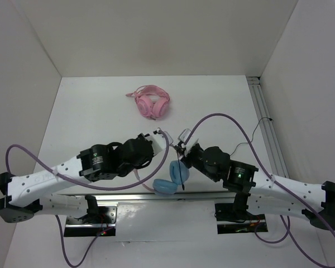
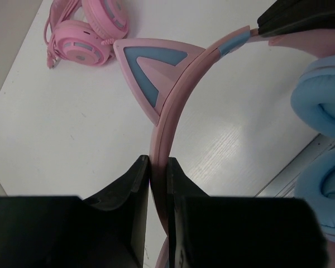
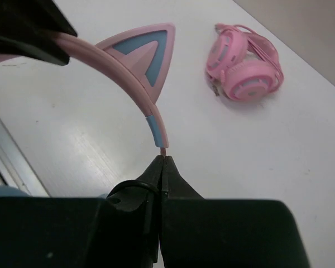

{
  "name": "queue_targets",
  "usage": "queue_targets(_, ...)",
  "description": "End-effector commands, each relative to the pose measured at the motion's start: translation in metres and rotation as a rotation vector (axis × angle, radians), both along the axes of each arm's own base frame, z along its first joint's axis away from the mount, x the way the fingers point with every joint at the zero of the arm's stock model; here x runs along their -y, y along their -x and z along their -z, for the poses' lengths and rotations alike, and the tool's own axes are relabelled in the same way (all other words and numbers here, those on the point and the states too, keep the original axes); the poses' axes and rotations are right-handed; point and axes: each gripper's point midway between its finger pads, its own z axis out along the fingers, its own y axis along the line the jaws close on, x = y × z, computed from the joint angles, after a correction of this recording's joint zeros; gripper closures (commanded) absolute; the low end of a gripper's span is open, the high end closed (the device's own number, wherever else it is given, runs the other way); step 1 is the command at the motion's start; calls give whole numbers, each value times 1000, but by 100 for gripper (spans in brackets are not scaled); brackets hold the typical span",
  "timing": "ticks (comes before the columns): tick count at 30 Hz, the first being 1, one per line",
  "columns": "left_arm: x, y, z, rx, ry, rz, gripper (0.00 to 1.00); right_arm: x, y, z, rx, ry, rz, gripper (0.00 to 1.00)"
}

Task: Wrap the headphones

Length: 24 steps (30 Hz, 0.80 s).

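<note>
At table point(image 1: 89, 111) near edge | L gripper point(image 2: 158, 163) clenched on headband point(image 2: 176, 106) | R gripper point(image 3: 162, 161) pinching its end | headphones point(image 1: 178, 167) held up, cups point(image 1: 166, 187) hanging, prob to steady for wrapping

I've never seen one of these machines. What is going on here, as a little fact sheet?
Held item: blue headphones, gripped by their pink headband
Left pincer: shut on the headband, close to the cat ear
Right pincer: shut on the thin end of the headband
Where: between the two arms, at the near edge of the table
Also present: pink headphones, lying farther back with no pincer near them
</note>
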Motion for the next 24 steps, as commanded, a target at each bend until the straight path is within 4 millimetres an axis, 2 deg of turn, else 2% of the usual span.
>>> queue_targets(1,31,35,-25,-40,149,263,100,-7,-2,-29,69,-84,-49,97)
queue_targets(4,28,40,-17,-74,108,276,100,0,-6,-35,84,-94,-35,97)
queue_targets(6,26,44,-12,-96,94,292,100,9,-14,-47,113,-133,37,100)
queue_targets(7,29,45,-9,-107,87,300,100,19,-20,-50,126,-149,97,100)
queue_targets(8,29,45,-9,-107,87,300,100,37,-28,-53,136,-176,209,100)
queue_targets(10,33,48,-5,-125,82,315,100,47,-34,-58,154,-216,275,100)
queue_targets(12,35,47,-1,-132,69,314,100,65,-38,-60,168,-243,365,100)
queue_targets(13,32,46,0,-131,59,307,100,71,-39,-70,176,-297,395,100)
queue_targets(14,33,44,3,-129,45,297,100,78,-40,-62,176,-296,430,100)
queue_targets(17,35,43,8,-138,27,295,100,93,-40,-65,195,-348,489,100)
queue_targets(19,35,43,8,-138,27,295,100,89,-39,-59,192,-304,460,100)
queue_targets(20,34,41,8,-131,24,286,100,75,-35,-61,191,-295,377,100)
queue_targets(22,34,43,5,-131,37,294,100,56,-32,-49,170,-231,287,100)
queue_targets(24,35,44,5,-137,40,302,100,38,-28,-48,160,-190,201,100)
